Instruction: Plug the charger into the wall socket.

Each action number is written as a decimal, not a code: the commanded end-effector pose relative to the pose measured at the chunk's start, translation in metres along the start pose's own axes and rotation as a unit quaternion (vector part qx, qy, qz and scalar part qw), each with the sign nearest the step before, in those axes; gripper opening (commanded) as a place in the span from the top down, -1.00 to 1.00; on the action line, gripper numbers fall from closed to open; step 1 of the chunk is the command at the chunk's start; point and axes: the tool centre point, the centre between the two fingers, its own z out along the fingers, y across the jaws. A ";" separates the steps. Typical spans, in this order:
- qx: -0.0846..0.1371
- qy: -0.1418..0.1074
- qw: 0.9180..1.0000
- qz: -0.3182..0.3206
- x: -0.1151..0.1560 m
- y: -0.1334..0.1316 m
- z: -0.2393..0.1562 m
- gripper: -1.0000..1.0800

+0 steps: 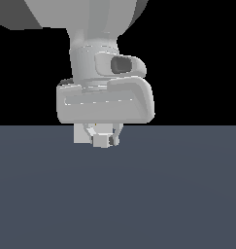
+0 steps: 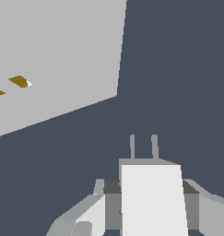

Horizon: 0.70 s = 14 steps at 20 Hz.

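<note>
My gripper (image 2: 148, 186) is shut on the charger (image 2: 152, 203), an off-white block held between the two fingers (image 2: 92, 212). Its two short grey prongs (image 2: 132, 146) point forward, away from the hand. The wall socket (image 2: 62, 50) is a large light-grey plate with two yellowish holes (image 2: 19, 82). It stands ahead of the prongs and off to one side, apart from them, and the prongs are not lined up with the holes. In the exterior view the gripper (image 1: 104, 138) hangs just above the floor with the charger (image 1: 101, 141) in it. The socket plate (image 1: 80, 133) shows only partly behind it.
A dark blue-grey floor (image 1: 163, 194) spreads under and around the gripper. The arm's big grey wrist body (image 1: 105, 99) fills the upper middle of the exterior view and hides most of the plate. The background is black.
</note>
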 end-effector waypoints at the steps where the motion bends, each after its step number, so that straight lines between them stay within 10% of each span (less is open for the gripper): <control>1: 0.008 0.000 0.999 -0.038 0.001 -0.009 -0.007 1.00; 14: 0.034 -0.001 0.987 -0.157 -0.003 -0.035 -0.031 1.00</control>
